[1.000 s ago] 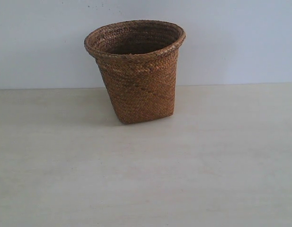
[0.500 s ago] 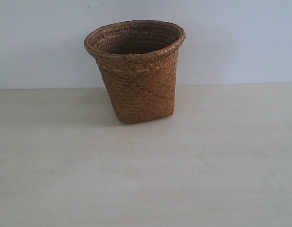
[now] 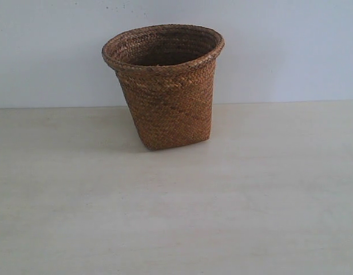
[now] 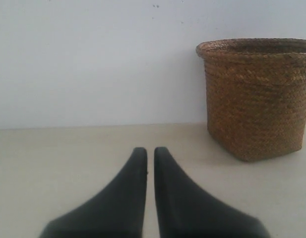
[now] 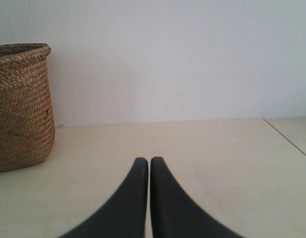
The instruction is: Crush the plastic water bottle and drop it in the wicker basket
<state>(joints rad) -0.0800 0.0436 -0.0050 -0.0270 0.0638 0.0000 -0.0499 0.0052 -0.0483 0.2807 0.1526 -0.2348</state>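
- The brown woven wicker basket (image 3: 170, 109), with a wide round braided rim narrowing to a squarish base, stands upright on the pale, cream-coloured tabletop (image 3: 176, 223), near the plain white wall (image 3: 279, 51) behind it.
- The exterior view alone looks down into the basket's mouth. It shows the far inner wall in shadow, but the basket's floor stays hidden.
- That same view takes in neither arm; only the wrist cameras show the grippers.
- The left gripper (image 4: 150, 151) has two black tapered fingers (image 4: 128, 198) drawn together, with only a thin slit between them and nothing held. It is held well above the bare table.
- From this gripper the basket (image 4: 257, 99) stands ahead and off toward the right arm's side, well apart from the fingertips. It is seen almost level with the rim, so little of the inside shows.
- The right gripper (image 5: 149, 161) is likewise clenched on nothing, its black fingers (image 5: 172, 208) all but touching.
- From this gripper the basket (image 5: 19, 109) sits ahead and off toward the left arm's side, cut off by the picture's edge and well apart from the tips.
- Only the right wrist view catches a thin seam (image 5: 286, 139) running across the tabletop on the side away from the basket.
- The plastic water bottle cannot be made out in any of the three views.
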